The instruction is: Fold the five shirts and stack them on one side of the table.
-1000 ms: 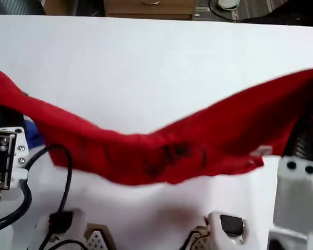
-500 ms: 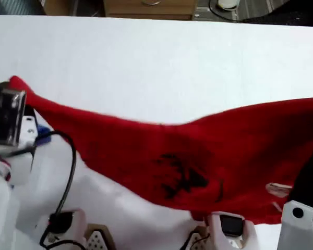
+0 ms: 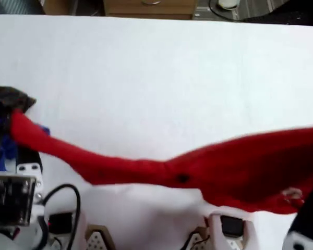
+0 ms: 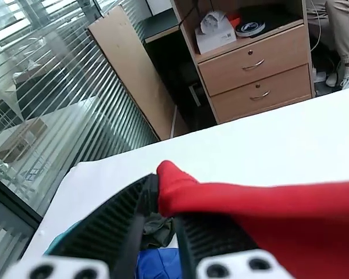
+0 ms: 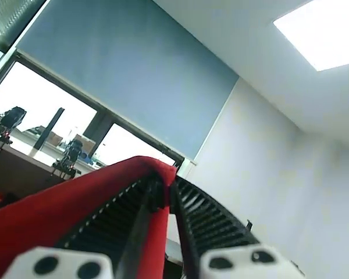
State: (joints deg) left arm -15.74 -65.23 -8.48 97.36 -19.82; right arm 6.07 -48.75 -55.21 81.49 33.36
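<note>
High view: left gripper [image 4: 161,197] and right gripper [image 5: 166,187] clamp the stretched red shirt [image 3: 208,172].

The red shirt [image 3: 198,172] is soft, matt cloth. The table [image 3: 156,67] has a smooth, matt white top. The left gripper [image 4: 163,200] and right gripper [image 5: 167,189] have ribbed, matt black plastic fingers on smooth white plastic bases. The blue cloth [image 3: 2,143] at the table's left edge looks matt too.

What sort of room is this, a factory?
Most likely an office: a wooden drawer cabinet and slatted blinds stand beyond the table, and a flat light panel sits in the ceiling.
</note>
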